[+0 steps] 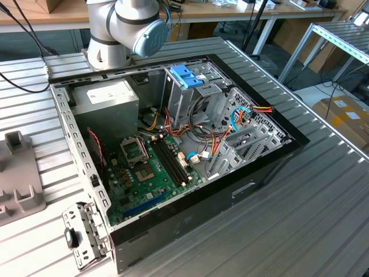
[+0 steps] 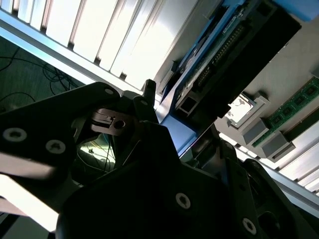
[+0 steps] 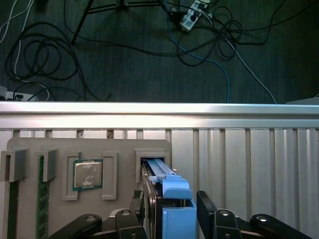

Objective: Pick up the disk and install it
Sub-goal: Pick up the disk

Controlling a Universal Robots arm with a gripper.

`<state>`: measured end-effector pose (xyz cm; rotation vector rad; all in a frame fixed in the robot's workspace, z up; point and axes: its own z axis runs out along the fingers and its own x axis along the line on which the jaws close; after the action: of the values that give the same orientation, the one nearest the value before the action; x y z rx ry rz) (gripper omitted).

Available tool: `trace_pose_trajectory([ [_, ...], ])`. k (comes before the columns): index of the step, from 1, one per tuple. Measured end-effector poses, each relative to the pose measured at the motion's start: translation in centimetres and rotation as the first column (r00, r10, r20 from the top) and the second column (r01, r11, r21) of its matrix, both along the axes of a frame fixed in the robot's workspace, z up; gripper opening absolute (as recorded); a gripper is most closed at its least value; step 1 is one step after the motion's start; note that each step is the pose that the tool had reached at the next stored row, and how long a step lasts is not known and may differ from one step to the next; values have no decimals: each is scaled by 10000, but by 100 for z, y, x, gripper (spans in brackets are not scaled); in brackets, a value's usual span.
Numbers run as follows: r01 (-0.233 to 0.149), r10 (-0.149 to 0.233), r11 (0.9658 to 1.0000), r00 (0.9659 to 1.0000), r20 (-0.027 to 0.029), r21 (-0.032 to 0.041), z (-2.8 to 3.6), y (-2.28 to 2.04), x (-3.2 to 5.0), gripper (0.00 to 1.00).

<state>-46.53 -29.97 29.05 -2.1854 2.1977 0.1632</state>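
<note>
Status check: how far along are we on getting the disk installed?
Nothing is finished. The disk stands on edge in its slot on the grey holder tray, beside the processor chip. In hand: the hand sits around the disk; I cannot tell if it grips. Left: the lift and the install; the disk is not in the computer case yet.

The disk [image 3: 172,209] is showing a light blue carrier framing a dark body, and it's standing out against the plain grey tray [image 3: 127,164]. The worktop [image 3: 249,159] is gleaming silver in ribbed stripes. Inside the black case [image 1: 230,196], the motherboard [image 1: 138,187] is glowing green.
</note>
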Motion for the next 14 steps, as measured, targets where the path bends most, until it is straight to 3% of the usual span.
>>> trace_pose_trajectory([
  [7,0,0,10000,10000,-1,-1,-1,0,0,53],
  [8,0,0,10000,10000,-1,-1,-1,0,0,40],
  [14,0,0,10000,10000,-2,-1,-1,0,0,40],
])
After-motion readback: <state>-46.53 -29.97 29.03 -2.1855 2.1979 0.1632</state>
